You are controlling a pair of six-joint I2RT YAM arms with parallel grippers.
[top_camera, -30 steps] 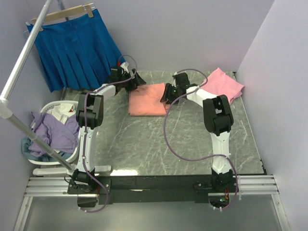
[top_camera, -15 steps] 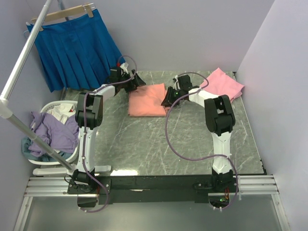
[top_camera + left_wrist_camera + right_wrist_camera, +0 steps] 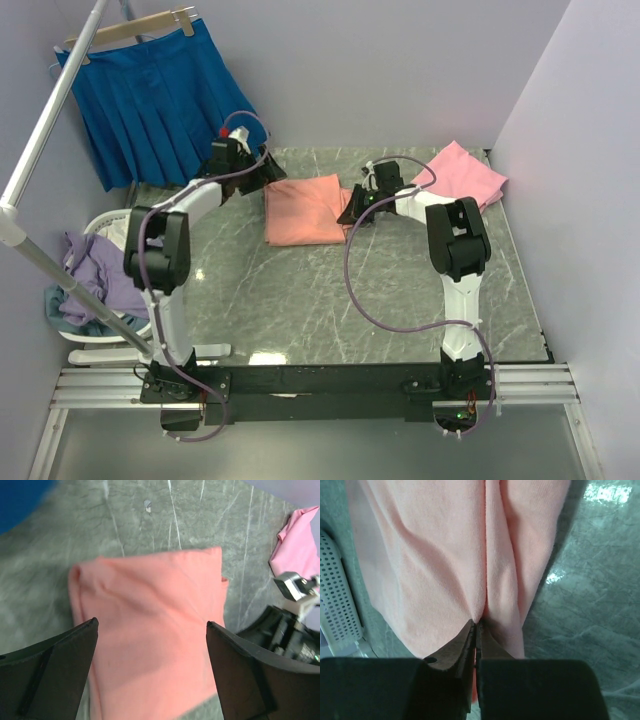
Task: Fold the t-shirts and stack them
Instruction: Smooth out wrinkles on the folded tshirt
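Observation:
The folded salmon-orange t-shirt (image 3: 303,208) lies at the back middle of the marble table (image 3: 300,300). My right gripper (image 3: 351,212) is at its right edge, shut and pinching a fold of the cloth (image 3: 445,555) between its fingertips (image 3: 477,622). By the shirt's back left corner, my left gripper (image 3: 268,170) hovers open, its jaws wide over the salmon shirt (image 3: 150,605) with nothing between them (image 3: 152,630). The lighter pink t-shirt (image 3: 463,174) lies folded at the back right, also seen at the right edge of the left wrist view (image 3: 298,537).
A bright blue pleated skirt (image 3: 150,100) hangs on a hanger at the back left, on a slanted metal rail (image 3: 45,125). A white laundry basket (image 3: 143,325) with purple clothes (image 3: 105,275) stands left of the table. Walls close in on both sides.
My right gripper has shut on the salmon shirt's right edge. The left arm has swung left and drawn its open gripper back to the shirt's back left corner.

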